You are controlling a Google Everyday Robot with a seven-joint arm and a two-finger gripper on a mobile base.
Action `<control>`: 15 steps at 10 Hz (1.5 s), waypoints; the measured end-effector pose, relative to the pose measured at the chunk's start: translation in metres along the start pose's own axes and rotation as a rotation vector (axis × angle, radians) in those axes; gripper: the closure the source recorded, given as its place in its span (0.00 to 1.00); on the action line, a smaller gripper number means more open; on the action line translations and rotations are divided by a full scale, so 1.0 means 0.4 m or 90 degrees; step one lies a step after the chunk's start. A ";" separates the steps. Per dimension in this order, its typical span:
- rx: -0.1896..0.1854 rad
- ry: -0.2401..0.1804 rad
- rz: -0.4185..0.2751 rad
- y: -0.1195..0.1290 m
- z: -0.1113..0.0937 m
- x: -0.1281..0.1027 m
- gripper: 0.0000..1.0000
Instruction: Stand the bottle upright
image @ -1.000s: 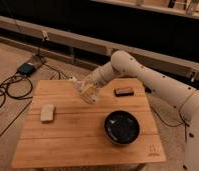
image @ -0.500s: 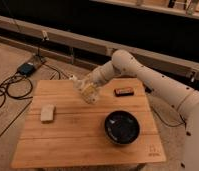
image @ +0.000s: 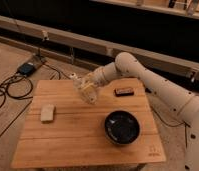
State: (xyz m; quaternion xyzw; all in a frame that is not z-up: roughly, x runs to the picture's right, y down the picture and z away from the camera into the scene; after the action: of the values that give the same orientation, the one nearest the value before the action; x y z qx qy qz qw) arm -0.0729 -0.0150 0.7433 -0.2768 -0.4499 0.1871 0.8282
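The bottle is small and clear with a pale lower part. It hangs tilted well above the back middle of the wooden table, its whitish top end pointing up and to the left. My gripper reaches in from the right on the white arm and is shut on the bottle around its middle. The fingers hide part of the bottle.
A beige rectangular block lies at the table's left. A black bowl sits at front right. A small dark flat object lies at back right. Cables and a blue box are on the floor to the left.
My gripper still holds the bottle well off the tabletop. The bottle is still tilted.
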 end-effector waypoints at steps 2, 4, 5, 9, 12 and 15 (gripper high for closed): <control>0.012 -0.069 -0.015 0.005 -0.027 0.016 1.00; 0.014 -0.100 -0.026 0.018 -0.044 0.047 1.00; 0.016 -0.112 -0.030 0.023 -0.051 0.067 1.00; 0.044 -0.147 -0.039 0.020 -0.099 0.152 1.00; 0.067 -0.164 -0.041 0.015 -0.129 0.220 1.00; 0.088 -0.185 -0.022 0.003 -0.141 0.296 1.00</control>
State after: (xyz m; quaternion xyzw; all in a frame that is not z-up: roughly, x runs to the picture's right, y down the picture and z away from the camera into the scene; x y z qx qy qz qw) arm 0.0373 0.0360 0.7935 -0.1811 -0.5555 0.2412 0.7749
